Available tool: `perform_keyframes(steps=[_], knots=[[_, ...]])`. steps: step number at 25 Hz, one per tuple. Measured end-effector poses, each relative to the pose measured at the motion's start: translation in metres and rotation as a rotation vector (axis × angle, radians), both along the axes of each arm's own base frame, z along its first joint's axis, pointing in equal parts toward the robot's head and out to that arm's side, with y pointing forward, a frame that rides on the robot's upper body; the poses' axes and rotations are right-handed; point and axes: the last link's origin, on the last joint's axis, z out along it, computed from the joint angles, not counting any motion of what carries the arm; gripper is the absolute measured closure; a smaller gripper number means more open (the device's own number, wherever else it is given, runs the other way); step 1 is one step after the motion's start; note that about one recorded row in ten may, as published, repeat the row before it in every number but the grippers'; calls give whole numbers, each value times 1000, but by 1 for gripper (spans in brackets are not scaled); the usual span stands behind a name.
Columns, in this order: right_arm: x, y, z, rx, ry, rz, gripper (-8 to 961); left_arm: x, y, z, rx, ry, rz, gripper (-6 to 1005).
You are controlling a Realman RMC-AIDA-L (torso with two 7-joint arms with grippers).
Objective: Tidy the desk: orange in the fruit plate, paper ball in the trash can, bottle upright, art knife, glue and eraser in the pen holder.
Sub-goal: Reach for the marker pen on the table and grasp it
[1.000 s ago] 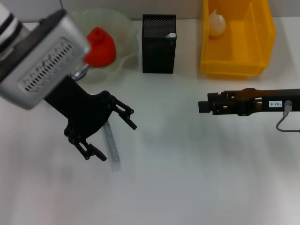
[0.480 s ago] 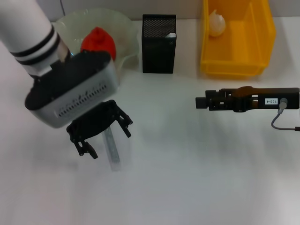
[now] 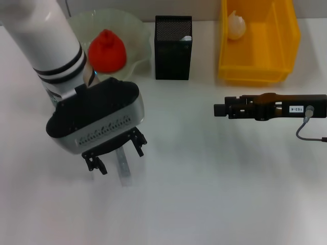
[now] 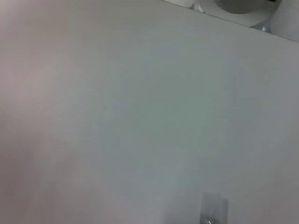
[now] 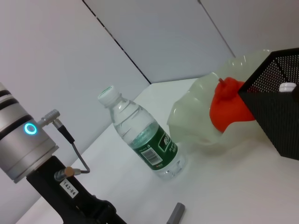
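Note:
My left gripper (image 3: 116,155) is open and points down over the grey art knife (image 3: 123,169), which lies flat on the white desk (image 3: 204,194) with its near end showing past the fingers. The knife's end also shows in the left wrist view (image 4: 214,211) and the right wrist view (image 5: 175,214). The orange (image 3: 107,50) sits in the pale-green fruit plate (image 3: 134,30). The paper ball (image 3: 236,25) lies in the yellow trash can (image 3: 258,61). The bottle (image 5: 145,140) stands upright near the plate; in the head view my left arm hides it. The eraser is out of view.
The black mesh pen holder (image 3: 173,56) stands between plate and trash can, with a white-topped item (image 3: 187,38) inside. My right gripper (image 3: 219,109) hovers over the desk's right-middle, pointing left, in front of the trash can.
My left arm has swung in and turned its gripper downward over the art knife, keeping the fingers open. The right arm has barely moved.

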Motion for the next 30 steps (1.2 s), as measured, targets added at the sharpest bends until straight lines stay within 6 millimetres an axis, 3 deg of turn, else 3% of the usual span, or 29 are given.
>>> perform_keyframes(steps=[12,23,30], knots=[[2,-3,-1,-12,-1,-2,178,0,-1,-20,1,24,-47,306],[3,-6,-1,-21,0,-1,178,-4,3,-28,24,47,-67,567],[3,-6,-1,-20,0,0,178,-7,6,-30,43,66,-75,589]])
